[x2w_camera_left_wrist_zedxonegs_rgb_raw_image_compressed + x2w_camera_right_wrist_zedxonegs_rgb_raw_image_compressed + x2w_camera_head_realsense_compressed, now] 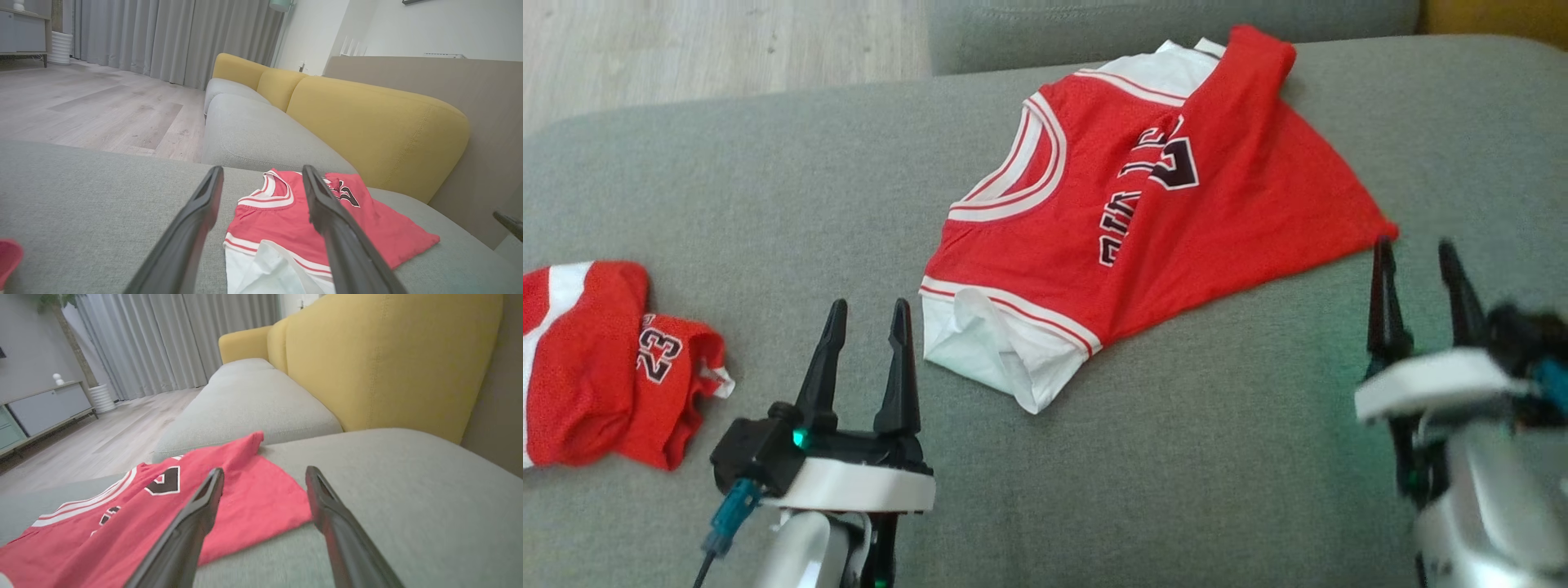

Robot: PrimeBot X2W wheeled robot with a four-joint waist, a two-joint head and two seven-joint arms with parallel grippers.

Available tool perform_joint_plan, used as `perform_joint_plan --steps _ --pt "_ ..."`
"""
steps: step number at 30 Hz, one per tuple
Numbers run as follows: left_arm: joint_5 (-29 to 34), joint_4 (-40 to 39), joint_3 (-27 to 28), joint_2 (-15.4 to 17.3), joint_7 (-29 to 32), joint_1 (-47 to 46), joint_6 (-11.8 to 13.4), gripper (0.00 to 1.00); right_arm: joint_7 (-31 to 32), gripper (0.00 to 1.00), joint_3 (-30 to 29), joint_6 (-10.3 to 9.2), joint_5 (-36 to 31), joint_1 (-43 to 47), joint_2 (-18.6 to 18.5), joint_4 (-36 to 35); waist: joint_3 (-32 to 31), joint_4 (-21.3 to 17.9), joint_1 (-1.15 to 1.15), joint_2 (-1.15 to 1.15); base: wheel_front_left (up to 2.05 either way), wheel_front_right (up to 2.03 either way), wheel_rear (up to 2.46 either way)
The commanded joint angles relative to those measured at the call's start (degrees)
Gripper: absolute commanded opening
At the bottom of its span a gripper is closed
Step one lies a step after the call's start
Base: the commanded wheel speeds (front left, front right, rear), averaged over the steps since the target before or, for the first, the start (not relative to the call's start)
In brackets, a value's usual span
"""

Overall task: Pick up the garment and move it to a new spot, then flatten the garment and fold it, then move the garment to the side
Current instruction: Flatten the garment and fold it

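The left tool (868,306) has its two dark fingers spread apart with nothing between them, standing just beside the lower white armhole of the red and white sleeveless basketball jersey (1225,188). The right tool (1413,245) is likewise spread and empty, its fingertips close to the jersey's pointed red corner; whether they touch the cloth cannot be told. In the left wrist view the left tool (262,169) frames the jersey (282,220) from the armhole side. In the right wrist view the right tool (265,470) frames the red corner of the jersey (253,490). The jersey lies mostly flat on the grey fabric sofa seat (768,204), its white-trimmed neckline turned toward the robot's left. One red side is folded over the front, covering part of the dark lettering and number. Well apart from it, at the left edge of the seat, lies a crumpled pair of red shorts printed with 23 (588,359). Behind the seat run mustard-yellow back cushions (367,122), with a pale wooden floor (686,49) and grey curtains (163,36) beyond.
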Motion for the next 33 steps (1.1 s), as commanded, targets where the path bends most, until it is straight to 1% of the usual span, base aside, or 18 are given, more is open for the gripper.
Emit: perform_joint_plan --steps 1,4,7,12,16,19,23,24,25,27,31,33 --pt "-0.15 -1.57 2.28 0.33 -0.46 -0.80 -0.26 1.00 -0.61 1.00 0.85 0.37 0.39 -0.25 0.62 -2.63 -0.38 -0.30 0.00 0.00 0.00 0.00 0.00" --pt "0.09 -1.03 2.65 0.33 -0.46 -0.23 -0.45 1.00 -0.61 1.00 0.18 0.37 0.70 5.21 1.82 -6.28 -0.88 -0.75 0.00 0.00 0.00 0.00 0.00" --pt "0.55 -0.83 3.02 0.33 -0.46 0.15 -0.59 1.00 -0.61 1.00 -0.36 0.37 0.77 8.02 2.31 -8.65 -1.19 -1.48 0.00 0.00 0.00 0.00 0.00" --pt "1.40 -1.59 2.86 0.33 -0.46 -0.56 -1.02 1.00 -0.61 1.00 0.10 0.37 1.43 8.71 2.50 -11.08 -0.63 -2.97 0.00 0.00 0.00 0.00 0.00" --pt "3.02 -0.46 1.12 0.33 -0.46 -2.56 -1.24 1.00 -0.61 1.00 0.09 0.37 2.02 8.72 2.51 -11.87 0.43 -3.53 0.00 0.00 0.00 0.00 0.00" --pt "4.99 3.89 -1.27 0.33 -0.46 -4.66 -0.82 1.00 -0.61 1.00 0.14 0.37 2.57 8.91 2.52 -11.87 1.20 -3.69 0.00 0.00 0.00 0.00 0.00" --pt "6.53 11.80 -4.45 0.33 -0.44 -8.49 0.02 1.00 -0.61 1.00 0.37 0.37 3.23 9.21 2.52 -11.30 1.88 -3.72 0.00 0.00 0.00 0.00 0.00" --pt "7.20 15.17 -5.57 0.33 0.12 -10.61 0.59 1.00 -0.61 1.00 0.44 0.37 3.20 9.23 2.52 -11.09 2.22 -3.74 0.00 0.00 0.00 0.00 0.00" --pt "7.16 16.61 -5.97 0.33 0.49 -11.54 0.73 1.00 -0.61 1.00 0.45 0.37 3.17 9.21 2.53 -11.01 2.33 -3.74 0.00 0.00 0.00 0.00 0.00" --pt "7.15 19.14 -6.49 0.33 1.53 -13.19 1.43 1.00 -0.61 1.00 0.39 0.37 3.13 9.10 2.53 -10.92 2.59 -3.78 0.00 0.00 0.00 0.00 0.00" --pt "8.01 23.26 -5.94 0.44 2.50 -16.42 3.96 1.00 -0.61 1.00 0.51 0.37 3.16 8.78 2.53 -10.81 3.17 -3.98 0.00 0.00 0.00 0.00 0.00" --pt "7.72 24.70 -5.57 0.46 2.99 -17.72 4.47 1.00 -0.61 1.00 0.74 0.37 3.31 8.73 2.53 -10.69 3.39 -4.13 0.00 0.00 0.00 0.00 0.00"
